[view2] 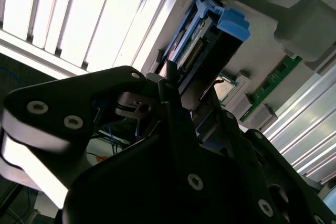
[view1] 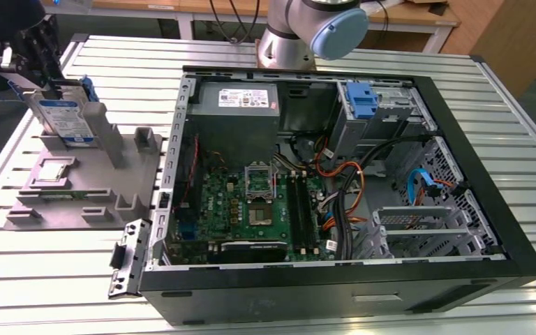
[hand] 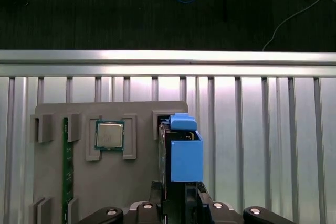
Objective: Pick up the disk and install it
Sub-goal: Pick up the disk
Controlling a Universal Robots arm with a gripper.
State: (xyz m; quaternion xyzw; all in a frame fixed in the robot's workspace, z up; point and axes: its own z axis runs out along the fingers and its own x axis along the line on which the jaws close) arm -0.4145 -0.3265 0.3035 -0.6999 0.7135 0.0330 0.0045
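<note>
Your gripper (view1: 52, 89) hangs at the exterior view's left, fingers closed on the disk (view1: 68, 122), which stands upright in the grey holder (view1: 63, 204) on the worktop (view1: 119, 59). A processor chip (hand: 109, 135) and a memory stick (hand: 65, 161) lie beside it. The open computer case (view1: 496, 230) sits just beside the holder.

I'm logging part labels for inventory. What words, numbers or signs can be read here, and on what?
White-and-blue label on the silver, blue-framed metal disk: print too small to read.
White label on the grey power-supply box: too small to read.
Markings on the square metal-lidded processor chip: blurred, unreadable.
</note>
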